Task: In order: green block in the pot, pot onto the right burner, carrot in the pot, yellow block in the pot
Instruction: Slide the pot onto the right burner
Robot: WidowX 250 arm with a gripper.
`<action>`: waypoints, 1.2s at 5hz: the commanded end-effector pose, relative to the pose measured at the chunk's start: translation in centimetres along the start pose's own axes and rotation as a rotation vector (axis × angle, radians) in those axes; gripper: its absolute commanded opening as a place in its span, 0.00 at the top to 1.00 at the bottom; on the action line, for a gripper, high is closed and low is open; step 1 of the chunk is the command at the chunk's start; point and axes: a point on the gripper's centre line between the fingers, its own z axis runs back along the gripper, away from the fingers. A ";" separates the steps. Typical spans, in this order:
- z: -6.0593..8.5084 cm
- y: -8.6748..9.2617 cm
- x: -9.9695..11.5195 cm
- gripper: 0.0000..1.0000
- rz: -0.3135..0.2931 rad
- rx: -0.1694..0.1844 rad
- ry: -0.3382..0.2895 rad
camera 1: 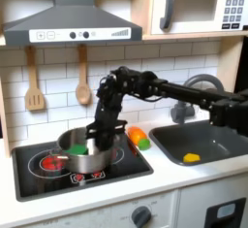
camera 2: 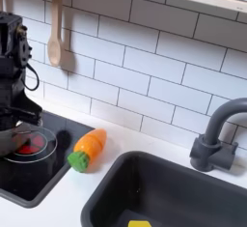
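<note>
Pot (camera 1: 82, 152) holds green block (camera 1: 77, 149); sink (camera 1: 208, 146) yellow block (camera 1: 192, 157); fingers' (camera 1: 95, 146) grip unclear.

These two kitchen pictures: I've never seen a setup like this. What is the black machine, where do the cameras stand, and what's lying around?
The black machine is a jointed robot arm ending in a claw. It works over a toy kitchen. The first exterior view looks at the whole counter from the front; the second exterior view sits closer, between stove and sink. The claw reaches down at the round shiny silver steel pot on the stove, where a small bright green block lies inside. Whether the claw is open or shut cannot be told. A stubby orange carrot with a green tip lies on the counter beside the stove. A small yellow block rests in the dark grey sink.
</note>
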 end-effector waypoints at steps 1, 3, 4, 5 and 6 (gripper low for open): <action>0.7 -1.2 -1.1 1.00 -0.019 -0.016 0.003; 3.4 -1.2 -0.6 1.00 0.004 -0.005 -0.066; 4.5 -1.4 -0.7 1.00 -0.003 -0.012 -0.090; 5.7 -1.9 -0.7 1.00 -0.022 -0.041 -0.118; 5.6 -3.2 -1.0 0.07 -0.037 -0.097 -0.105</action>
